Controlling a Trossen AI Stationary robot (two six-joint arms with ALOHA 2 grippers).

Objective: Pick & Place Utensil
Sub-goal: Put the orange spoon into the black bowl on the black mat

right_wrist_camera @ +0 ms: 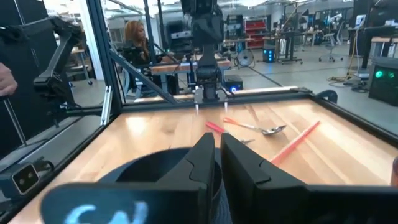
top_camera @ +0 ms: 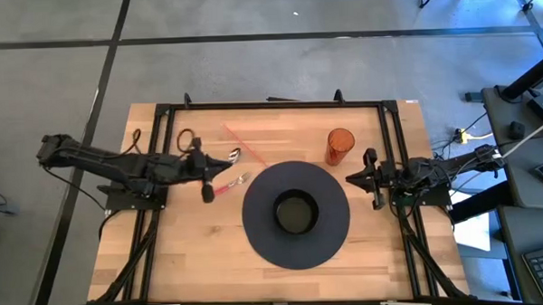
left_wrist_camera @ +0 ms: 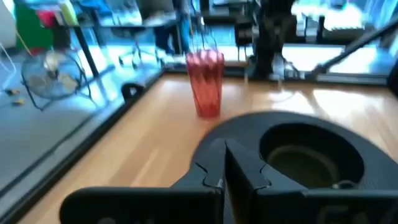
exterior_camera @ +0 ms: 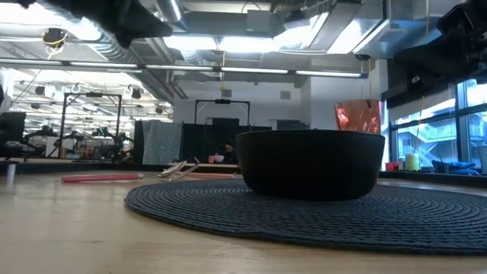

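right claw [right_wrist_camera: 217, 163] closed — over bowl [right_wrist_camera: 146, 168] | spoon [right_wrist_camera: 261, 128] — beside straw [right_wrist_camera: 296, 142]

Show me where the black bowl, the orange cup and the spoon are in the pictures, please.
black bowl [top_camera: 295, 213]: high view, on its dark inside bottom.
orange cup [top_camera: 339, 146]: high view, on its side wall.
spoon [right_wrist_camera: 266, 129]: right wrist view, on its metal head near the handle.

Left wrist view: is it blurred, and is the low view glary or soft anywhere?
Left wrist view: smeared throughout, the red cup and black bowl soft-edged. Low view: ceiling lights glare, the near table is out of focus, the bowl is a dark silhouette.
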